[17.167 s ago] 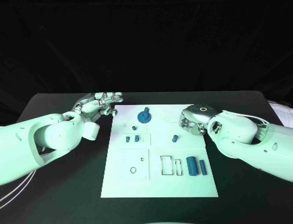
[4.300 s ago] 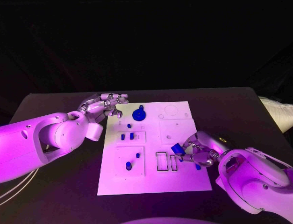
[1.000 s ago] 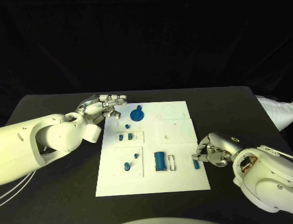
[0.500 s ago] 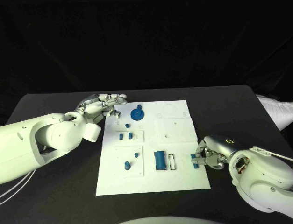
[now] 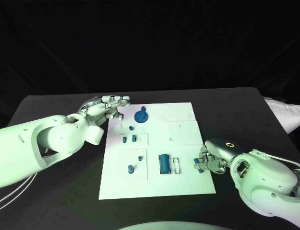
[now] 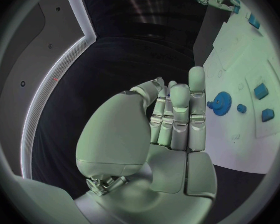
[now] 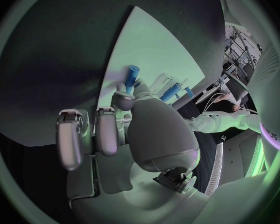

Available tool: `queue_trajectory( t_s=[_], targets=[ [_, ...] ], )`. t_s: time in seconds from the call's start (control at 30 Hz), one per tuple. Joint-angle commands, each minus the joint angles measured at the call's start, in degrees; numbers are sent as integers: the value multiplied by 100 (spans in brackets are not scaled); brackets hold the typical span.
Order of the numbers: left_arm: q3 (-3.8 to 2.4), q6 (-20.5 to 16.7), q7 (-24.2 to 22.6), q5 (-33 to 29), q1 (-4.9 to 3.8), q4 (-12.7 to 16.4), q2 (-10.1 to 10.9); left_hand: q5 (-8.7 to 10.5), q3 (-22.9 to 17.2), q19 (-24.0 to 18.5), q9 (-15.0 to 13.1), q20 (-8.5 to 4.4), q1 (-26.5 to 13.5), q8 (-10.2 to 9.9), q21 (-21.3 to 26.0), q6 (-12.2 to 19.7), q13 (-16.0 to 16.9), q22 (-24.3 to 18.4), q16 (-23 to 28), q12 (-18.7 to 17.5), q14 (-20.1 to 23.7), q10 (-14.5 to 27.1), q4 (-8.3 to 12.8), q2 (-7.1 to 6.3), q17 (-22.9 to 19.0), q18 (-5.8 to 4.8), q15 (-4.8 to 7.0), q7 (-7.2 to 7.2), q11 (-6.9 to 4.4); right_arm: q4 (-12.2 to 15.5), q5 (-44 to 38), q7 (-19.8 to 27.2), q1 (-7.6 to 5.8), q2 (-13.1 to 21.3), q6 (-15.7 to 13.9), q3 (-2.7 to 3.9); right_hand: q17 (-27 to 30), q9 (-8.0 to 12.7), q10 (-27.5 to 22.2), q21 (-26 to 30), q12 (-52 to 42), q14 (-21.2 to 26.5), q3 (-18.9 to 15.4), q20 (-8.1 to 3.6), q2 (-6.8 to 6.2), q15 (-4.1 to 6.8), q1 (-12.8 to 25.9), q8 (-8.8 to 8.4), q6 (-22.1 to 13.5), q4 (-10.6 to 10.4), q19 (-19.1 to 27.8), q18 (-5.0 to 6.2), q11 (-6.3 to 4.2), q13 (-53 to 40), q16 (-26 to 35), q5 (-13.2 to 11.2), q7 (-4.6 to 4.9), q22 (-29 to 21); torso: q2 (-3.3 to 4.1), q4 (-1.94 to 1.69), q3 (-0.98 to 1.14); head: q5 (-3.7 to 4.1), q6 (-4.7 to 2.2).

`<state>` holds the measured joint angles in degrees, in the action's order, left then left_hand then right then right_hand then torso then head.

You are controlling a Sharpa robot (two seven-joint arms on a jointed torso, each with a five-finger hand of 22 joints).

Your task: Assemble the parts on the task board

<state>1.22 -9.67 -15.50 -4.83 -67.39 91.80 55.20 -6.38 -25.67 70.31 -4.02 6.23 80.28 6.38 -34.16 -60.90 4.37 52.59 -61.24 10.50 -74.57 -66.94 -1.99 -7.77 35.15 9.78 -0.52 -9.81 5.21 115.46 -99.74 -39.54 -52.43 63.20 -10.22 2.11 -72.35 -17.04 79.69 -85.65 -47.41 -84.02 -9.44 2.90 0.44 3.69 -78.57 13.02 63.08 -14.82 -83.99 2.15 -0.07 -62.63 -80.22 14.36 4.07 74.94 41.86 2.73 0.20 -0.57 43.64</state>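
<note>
The small blue peg sits pinched in my right robot hand, at the right edge of the flat white task board, toward its near end. In my right wrist view the same peg sticks up past my fingertips, its far end over the white plate, while my other fingers on that hand are curled in beside it.

Just beside that peg on the board lies the larger blue cylinder, on its side and seated in one of the rectangular slots. An empty narrow slot lies between it and my right robot hand. To the other side of the cylinder, a small blue piece rests in the square panel with a tiny blue stub near it. Farther up the board two short blue blocks stand side by side in a smaller panel, with a little blue pin above them. At the far end of the board lies the round blue gear.

My left robot hand hovers off the board's far left corner, over the black tabletop, holding nothing. In my left wrist view its fingers stand straight and close together, with the gear just beyond them and apart from them.
</note>
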Motion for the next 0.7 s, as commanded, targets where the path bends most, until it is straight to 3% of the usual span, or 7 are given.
queue_trajectory(
  t_s=[0.03, 0.13, 0.23, 0.37, 0.43, 0.53, 0.7],
  targets=[
    [-3, 116, -19, 22, 2, 13, -2, -2, 31, -20, 9, -4, -20, 38, 36, 43, -7, -6, 33, 20, 48, 42, 17, 37, -5, 52, 6, 5, 18, -51, -284, -283, 92, -58, 654, -47, -11, 12, -13, -22, 48, -305, -24, -39, -3, 42, -101, -50, 31, 49, -175, -59, -39, -5, -21, -105, -2, 1008, 1, 1, -1, -4, 6],
    [-3, 119, -19, 32, 2, 14, -3, -2, 31, -20, 9, -4, -20, 38, 36, 43, -7, -6, 33, 20, 48, 42, 17, 37, -5, 52, 6, 5, 18, -71, -375, -297, 123, -105, 781, -47, -8, 8, -19, -19, 69, -303, -2, -43, -4, 45, -208, -67, 38, 107, -172, -58, -42, 0, -17, -208, -4, 1005, -2, -4, -1, -1, 10],
    [-3, 118, -21, 38, 3, 13, -4, -2, 34, -24, 9, -4, -22, 38, 50, 45, -7, -14, 39, 21, 52, 45, 17, 37, -17, 54, 6, 5, 18, -101, -400, -309, 146, -152, 852, -48, -21, 5, -16, -21, 82, -304, 53, -46, 39, 44, -290, -95, 49, 134, -175, -60, -42, -4, -21, -519, 2, 1011, -1, -5, 0, 0, 15],
    [-3, 121, -24, 42, 3, 13, -9, -2, 35, -25, 9, -4, -24, 38, 51, 45, -8, -15, 36, 21, 51, 45, 16, 37, -13, 54, 5, 4, 19, -127, -390, -336, 161, -197, 800, -48, -34, 2, -3, -28, 70, -307, 133, -47, 120, 49, -348, -111, 63, 141, -183, -62, -48, -18, -27, -544, -10, 1021, -4, -6, -2, -2, 24],
    [-3, 123, -24, 42, 4, 14, -12, -2, 35, -25, 9, -4, -24, 38, 51, 45, -8, -15, 36, 21, 51, 45, 16, 37, -13, 54, 5, 4, 19, -128, -388, -354, 164, -210, 712, -48, -37, 2, -5, -30, 75, -308, 223, -53, 183, 60, -458, -123, 69, 190, -185, -63, -61, -19, -28, -504, -25, 1023, -8, -8, -5, -2, 23],
    [-2, 123, -24, 43, 4, 12, -14, -2, 35, -25, 9, -4, -24, 38, 51, 45, -8, -15, 36, 21, 51, 45, 16, 37, -13, 54, 5, 4, 19, -115, -387, -365, 166, -219, 514, -48, -39, 4, -23, -29, 114, -308, 449, -73, 283, 81, -714, -153, 73, 317, -184, -62, -78, -6, -27, -629, -40, 1023, -6, -4, -5, -7, 15],
    [-2, 123, -22, 43, 6, 11, -13, -2, 39, -27, 9, -3, -31, 38, 59, 47, -8, -20, 39, 24, 55, 49, 14, 40, -22, 55, 4, 3, 20, -37, -329, -312, 167, -208, -52, -46, -53, 5, -31, -39, 153, -309, 786, -89, 308, 88, -959, -193, 89, 476, -196, -67, -87, 7, -30, -641, -47, 1038, -6, 5, -1, -11, 4]
  ],
)
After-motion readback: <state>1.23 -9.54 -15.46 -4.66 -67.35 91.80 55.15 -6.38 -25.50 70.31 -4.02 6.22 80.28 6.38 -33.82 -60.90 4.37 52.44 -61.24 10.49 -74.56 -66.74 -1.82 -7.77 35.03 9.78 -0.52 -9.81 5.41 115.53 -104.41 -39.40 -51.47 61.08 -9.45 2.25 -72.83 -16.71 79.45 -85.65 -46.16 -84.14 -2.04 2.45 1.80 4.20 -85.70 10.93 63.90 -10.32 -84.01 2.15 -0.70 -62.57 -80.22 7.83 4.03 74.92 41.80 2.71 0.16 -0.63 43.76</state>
